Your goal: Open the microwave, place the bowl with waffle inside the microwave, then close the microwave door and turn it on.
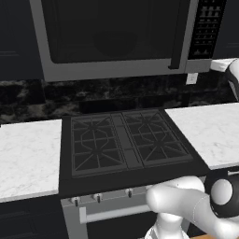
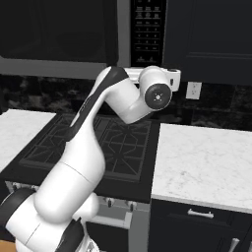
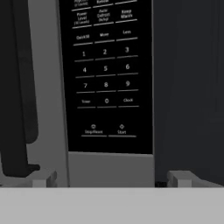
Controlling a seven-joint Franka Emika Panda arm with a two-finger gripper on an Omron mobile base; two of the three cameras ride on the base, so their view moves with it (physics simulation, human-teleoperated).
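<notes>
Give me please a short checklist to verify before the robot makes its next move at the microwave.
1. Door shut against the microwave frame: ok.
2. Handle visible in the hand view, left of the button panel: ok.
3. Gripper open, nothing between its fingertips: ok.
4. Gripper lined up with the handle: not ok, it faces the panel.
5. Bowl with waffle located: cannot tell.
6. Stove below free of pots: ok.

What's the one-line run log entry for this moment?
microwave door: shut | gripper: open, empty, facing button panel | handle: untouched | stove: bare
</notes>
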